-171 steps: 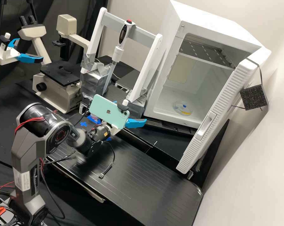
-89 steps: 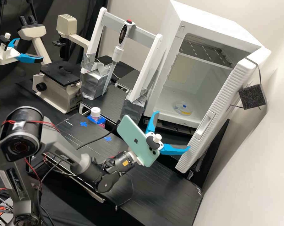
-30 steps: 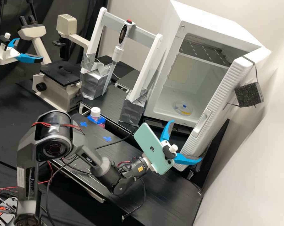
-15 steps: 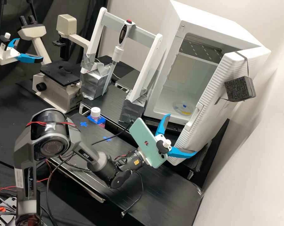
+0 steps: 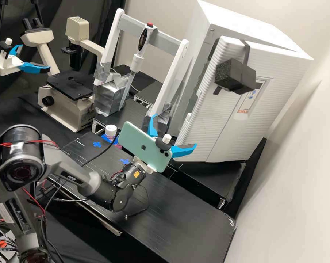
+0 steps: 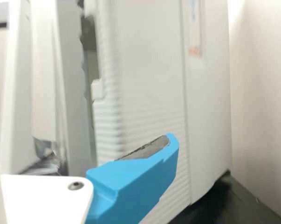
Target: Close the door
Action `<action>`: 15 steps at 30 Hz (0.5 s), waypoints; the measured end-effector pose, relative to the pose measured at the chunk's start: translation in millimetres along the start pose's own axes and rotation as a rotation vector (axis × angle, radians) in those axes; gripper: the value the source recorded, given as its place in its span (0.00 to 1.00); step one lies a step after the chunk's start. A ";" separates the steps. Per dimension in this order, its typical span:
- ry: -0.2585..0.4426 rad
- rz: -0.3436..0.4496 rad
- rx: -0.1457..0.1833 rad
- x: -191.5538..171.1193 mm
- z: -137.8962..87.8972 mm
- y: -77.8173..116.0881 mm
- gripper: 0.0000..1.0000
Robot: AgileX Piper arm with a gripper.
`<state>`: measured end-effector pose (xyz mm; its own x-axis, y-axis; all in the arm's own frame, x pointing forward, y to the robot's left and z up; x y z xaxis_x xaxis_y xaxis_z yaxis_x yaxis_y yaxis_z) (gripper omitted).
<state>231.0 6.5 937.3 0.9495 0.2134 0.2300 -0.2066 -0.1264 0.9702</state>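
My gripper [image 5: 175,130] stands open, its blue fingers spread with nothing between them, by the lower handle-side corner of the white door [image 5: 205,128]. One finger overlaps the door's bottom corner; whether it touches, I cannot tell. The door is nearly closed over the white cabinet [image 5: 241,23], with a narrow dark gap along its handle-side edge. From the wrist, a blue finger of my gripper [image 6: 133,179] lies in front of the ribbed door [image 6: 147,88], and the gap runs beside it. The door hides most of the cabinet's interior.
Left of the cabinet stands a white frame [image 5: 170,78] holding a pipette [image 5: 136,62]. A white-capped bottle [image 5: 111,130] and a microscope [image 5: 68,106] are further left. A black foam block [image 5: 235,76] hangs on the door. A wall [image 5: 292,160] rises at the right.
The door has swung from wide open to nearly closed, carrying the foam block leftward. My gripper first moved right to the door, then back left with it, fingers still apart.
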 end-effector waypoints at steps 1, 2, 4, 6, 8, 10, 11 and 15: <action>0.007 0.000 0.000 -0.1 -0.9 -0.3 1.00; 0.008 0.000 0.000 -0.1 -1.4 -0.5 1.00; 0.009 -0.001 0.001 0.0 -1.5 -0.7 1.00; 0.009 -0.001 0.001 0.0 -1.5 -0.7 1.00; 0.006 -0.003 0.003 0.2 -0.5 -1.1 1.00; 0.000 -0.006 0.007 0.5 1.5 -1.9 1.00; -0.002 -0.007 0.008 0.6 2.3 -2.2 1.00; 0.001 -0.022 0.018 2.4 2.8 -6.3 1.00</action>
<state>235.3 5.2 931.6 0.9536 0.2169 0.2088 -0.1815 -0.1392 0.9735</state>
